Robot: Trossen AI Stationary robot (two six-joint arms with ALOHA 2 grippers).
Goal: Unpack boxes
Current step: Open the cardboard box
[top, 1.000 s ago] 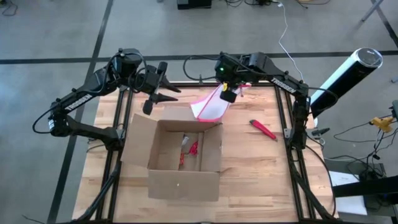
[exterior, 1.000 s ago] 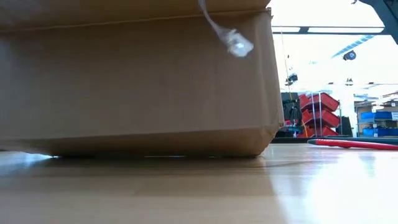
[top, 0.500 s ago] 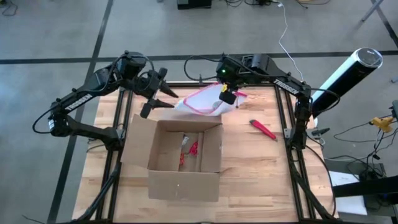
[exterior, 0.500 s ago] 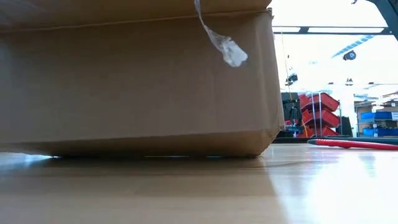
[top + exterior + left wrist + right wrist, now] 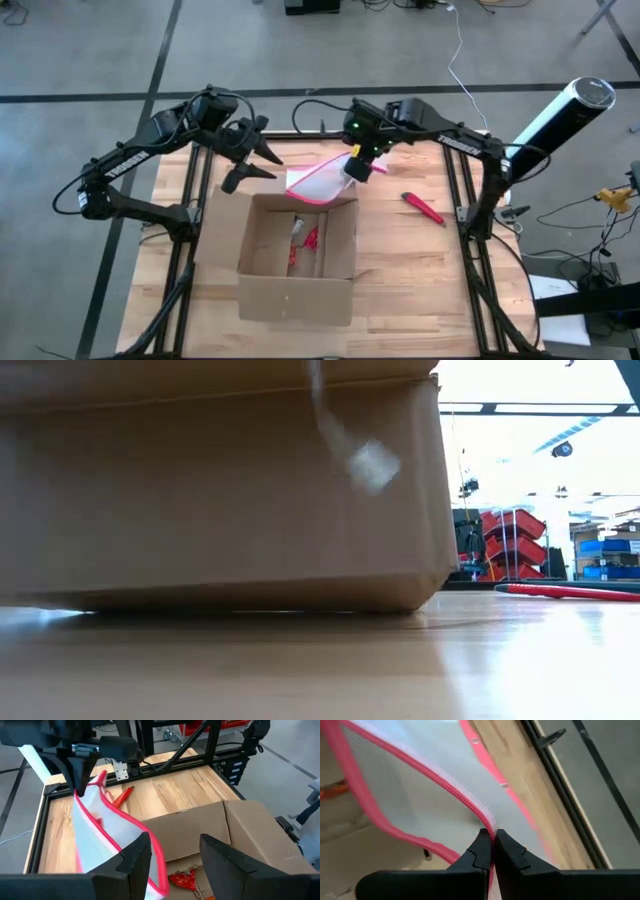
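Since a second ago the right pincer (image 5: 358,166) has swung the pouch (image 5: 318,182) from upright to lying flatter, lower over the box's (image 5: 298,256) far edge; its fingers pinch the pouch's pink zip edge. The left pincer (image 5: 252,164), spread wide, has shifted slightly toward the box's left flap. The box sits mid-desk (image 5: 400,270), brown corrugated cardboard, flaps open, red items (image 5: 308,240) inside. A strip of clear tape (image 5: 360,455) dangles down its side. A red tool (image 5: 424,207) lies beside it.
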